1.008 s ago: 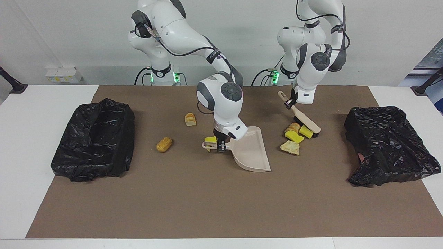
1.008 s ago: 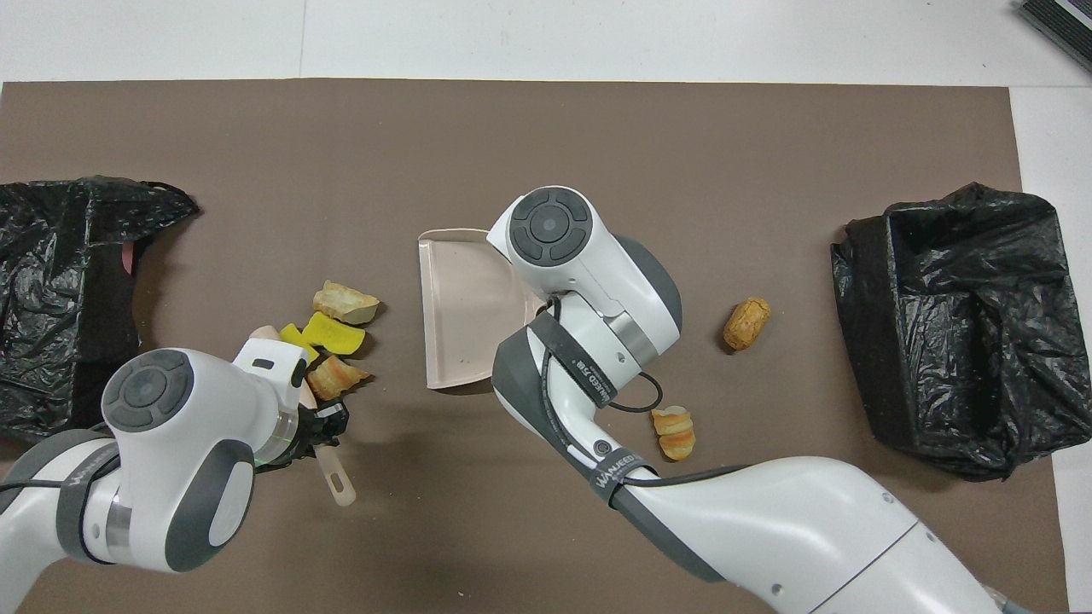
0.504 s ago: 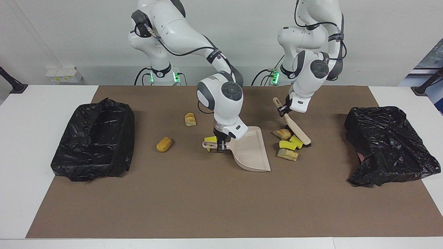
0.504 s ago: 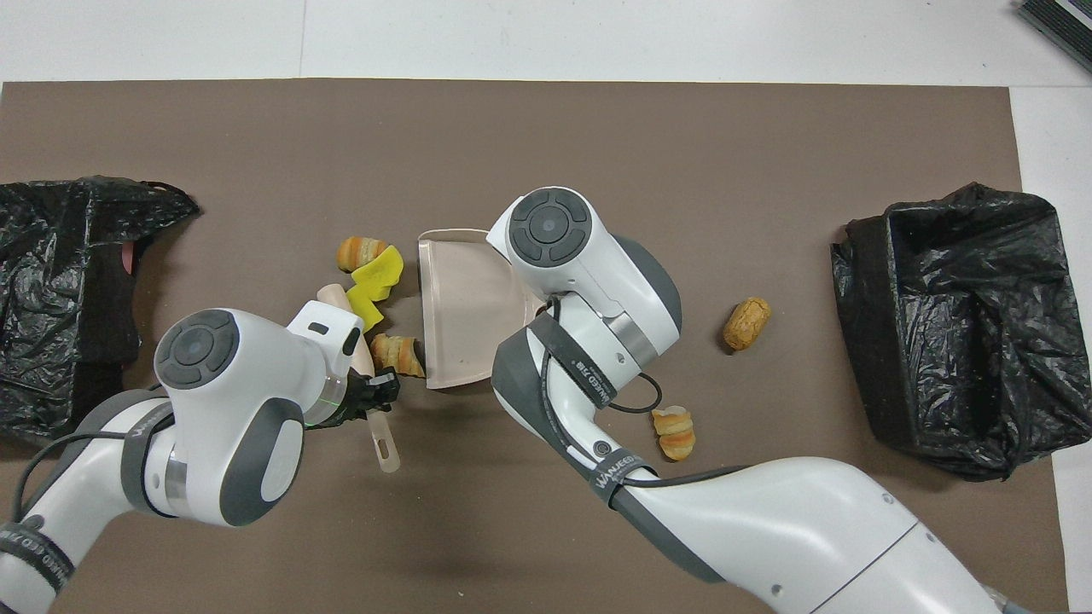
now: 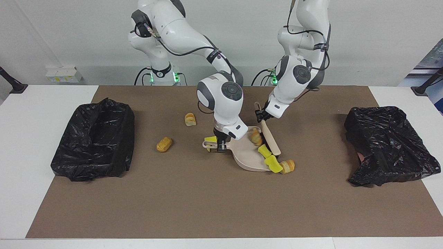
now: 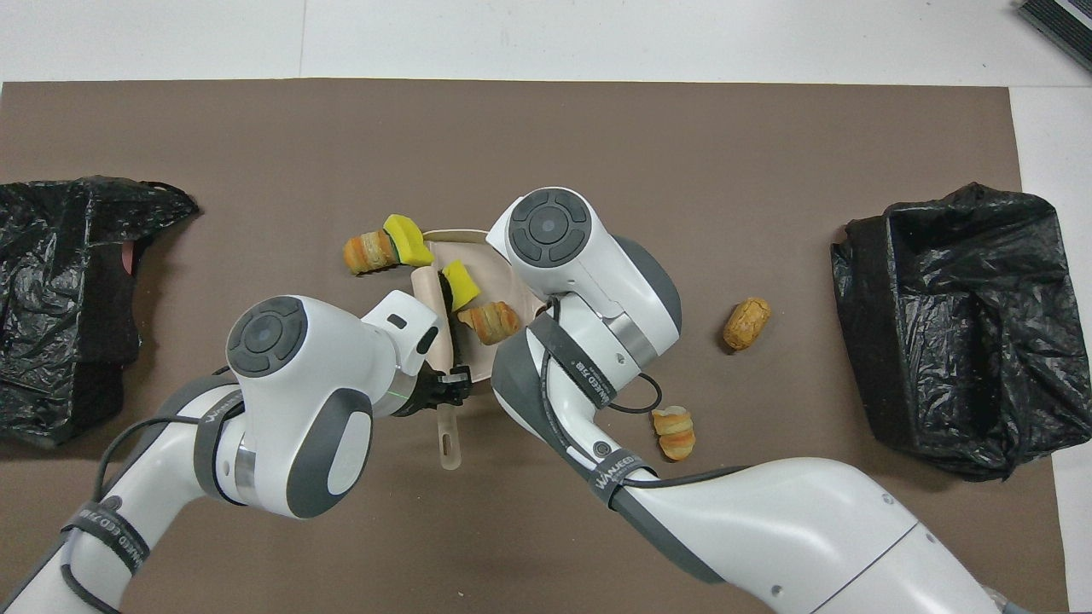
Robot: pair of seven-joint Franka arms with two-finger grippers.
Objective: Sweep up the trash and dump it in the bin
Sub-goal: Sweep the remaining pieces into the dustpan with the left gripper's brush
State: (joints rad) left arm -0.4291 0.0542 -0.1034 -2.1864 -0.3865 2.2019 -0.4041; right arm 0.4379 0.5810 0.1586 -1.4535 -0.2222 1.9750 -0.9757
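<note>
A brown mat (image 5: 193, 204) covers the white table. The left gripper (image 5: 260, 116) is clamped on the handle of a brush (image 5: 269, 137), whose head lies at the mouth of the dustpan (image 5: 246, 155). The right gripper (image 5: 220, 142) is closed on the dustpan's handle. In the dustpan sit a bread piece (image 5: 256, 137) and a yellow sponge (image 5: 263, 150). Another sponge (image 5: 275, 166) and a bread roll (image 5: 288, 166) lie at its rim. Two bread scraps (image 5: 164, 144) (image 5: 190, 119) lie toward the right arm's end, and a black bin bag (image 5: 93, 138) (image 5: 387, 145) sits at each end.
</note>
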